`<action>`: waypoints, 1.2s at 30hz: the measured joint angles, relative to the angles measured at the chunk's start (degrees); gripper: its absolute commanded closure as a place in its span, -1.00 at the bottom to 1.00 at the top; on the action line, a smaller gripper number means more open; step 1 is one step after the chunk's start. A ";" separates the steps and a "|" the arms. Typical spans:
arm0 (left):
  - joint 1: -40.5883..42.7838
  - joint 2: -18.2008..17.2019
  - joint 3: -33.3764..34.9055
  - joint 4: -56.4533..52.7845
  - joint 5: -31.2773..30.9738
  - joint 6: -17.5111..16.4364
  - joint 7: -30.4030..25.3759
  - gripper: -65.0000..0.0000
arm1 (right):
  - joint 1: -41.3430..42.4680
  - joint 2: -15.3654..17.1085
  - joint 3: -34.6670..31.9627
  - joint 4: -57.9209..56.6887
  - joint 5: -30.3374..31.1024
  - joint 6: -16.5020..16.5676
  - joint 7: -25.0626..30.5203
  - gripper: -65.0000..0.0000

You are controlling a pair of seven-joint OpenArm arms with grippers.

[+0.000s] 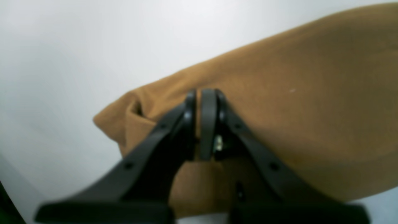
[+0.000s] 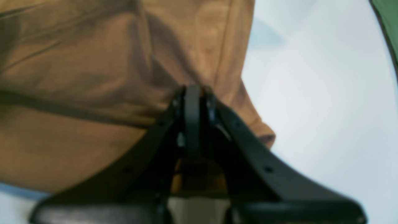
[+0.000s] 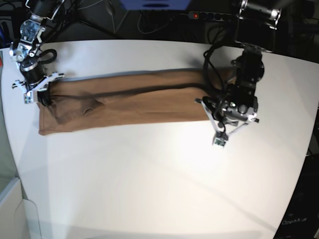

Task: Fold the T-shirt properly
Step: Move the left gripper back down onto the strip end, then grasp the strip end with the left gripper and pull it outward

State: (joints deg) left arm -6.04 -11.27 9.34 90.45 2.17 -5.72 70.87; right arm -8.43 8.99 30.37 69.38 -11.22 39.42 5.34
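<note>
My left hand point(image 1: 202, 124) is shut over the T-shirt point(image 3: 134, 102), in from a corner, no cloth pinched between the closed pads. My right hand point(image 2: 194, 121) is shut on the opposite end, though that wrist view is blurred, so I judge the pinch partly from the bunched fabric. The T-shirt lies on the desk point(image 3: 159, 179) as a long narrow band, its long axis running straight from one hand to the other. Only my right hand holds an end; neither is nearer the middle. The next fold likely brings one end along that axis toward the other.
</note>
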 measured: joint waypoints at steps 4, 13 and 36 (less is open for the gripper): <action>0.90 -0.50 0.17 0.44 -0.04 -0.02 6.25 0.92 | -0.02 0.00 0.00 0.09 0.00 0.00 0.00 0.92; 9.44 -6.62 -0.35 20.52 -5.46 -4.96 8.83 0.92 | 0.17 -0.09 0.04 0.04 -0.02 0.00 -0.35 0.92; 8.52 0.85 -10.19 19.61 -4.20 -10.49 7.37 0.92 | 0.11 -0.13 0.00 0.04 0.00 0.00 0.00 0.92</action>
State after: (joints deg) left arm 2.48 -10.41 -0.84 110.06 -2.02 -16.21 78.24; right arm -8.32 8.86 30.37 69.43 -11.22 39.42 5.34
